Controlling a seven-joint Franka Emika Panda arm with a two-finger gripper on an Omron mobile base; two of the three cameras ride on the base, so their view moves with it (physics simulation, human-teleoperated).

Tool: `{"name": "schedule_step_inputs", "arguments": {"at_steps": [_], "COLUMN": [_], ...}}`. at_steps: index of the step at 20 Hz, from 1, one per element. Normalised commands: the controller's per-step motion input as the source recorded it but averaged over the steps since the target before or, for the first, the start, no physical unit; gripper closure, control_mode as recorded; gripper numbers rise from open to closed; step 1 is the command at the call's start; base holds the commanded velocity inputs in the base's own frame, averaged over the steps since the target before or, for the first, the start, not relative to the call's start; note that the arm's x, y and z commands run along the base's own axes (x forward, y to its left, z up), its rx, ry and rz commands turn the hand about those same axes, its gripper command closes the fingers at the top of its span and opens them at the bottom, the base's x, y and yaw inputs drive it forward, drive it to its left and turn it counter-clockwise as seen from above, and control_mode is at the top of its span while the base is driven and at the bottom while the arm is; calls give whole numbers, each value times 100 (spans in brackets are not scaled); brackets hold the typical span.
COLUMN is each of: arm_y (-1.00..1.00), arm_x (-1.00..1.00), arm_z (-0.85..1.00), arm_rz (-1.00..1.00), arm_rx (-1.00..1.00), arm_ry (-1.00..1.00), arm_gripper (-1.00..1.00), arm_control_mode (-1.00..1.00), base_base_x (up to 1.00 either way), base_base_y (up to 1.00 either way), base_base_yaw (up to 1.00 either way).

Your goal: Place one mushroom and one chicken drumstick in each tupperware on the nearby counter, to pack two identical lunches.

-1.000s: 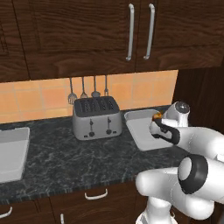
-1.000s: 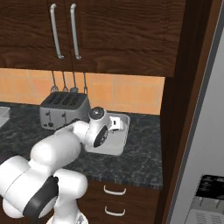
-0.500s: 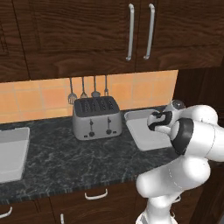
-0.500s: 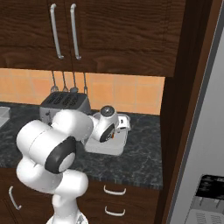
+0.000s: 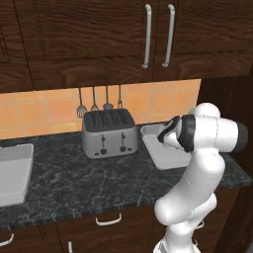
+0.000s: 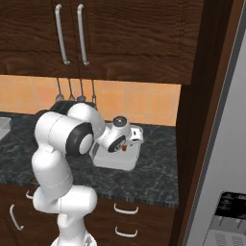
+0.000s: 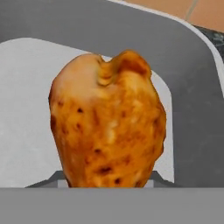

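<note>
While I watch through the hand camera, a browned chicken drumstick stands right in front of the lens, its lower end dropping between the gripper's jaws where the finger tips would rise. From that I judge that I have it clamped, with the jaws partly closed around the meat. Behind it I see the pale floor and the grey rounded wall of a tupperware, so the drumstick hangs over the inside of that container; I cannot tell whether it touches the bottom.

From the right base camera, the gripper is at the far end of my arm, poised over the same shallow grey tupperware, and a small orange-brown bit of the drumstick shows under the hand. That container sits on the counter, a dark speckled stone top, near its right end beside the tall dark wooden panel.

From the left base camera, my arm bends across the tupperware and hides most of the hand. To the left of the container, close by but apart, stands a silver toaster, with utensils hanging on the orange tiled wall behind it. Further left along the counter I see the edge of the other pale tupperware. Brown upper cabinets with silver handles run above.
</note>
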Motion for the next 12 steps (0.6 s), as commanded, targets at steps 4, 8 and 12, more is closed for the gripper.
{"name": "schedule_step_inputs", "arguments": {"at_steps": [4,8,12], "arm_y": [5,7,33], "arm_x": [26,-36,-77], "arm_z": [-11,43,100], "arm_rz": [0,0,0], "arm_rx": [0,0,-4], "arm_ry": [3,-2,-16], "arm_gripper": [-100,-100,-100], "arm_control_mode": [-100,-100,-100], "base_base_x": [0,0,0], "base_base_y": [0,0,0], "base_base_yaw": [0,0,0]}}
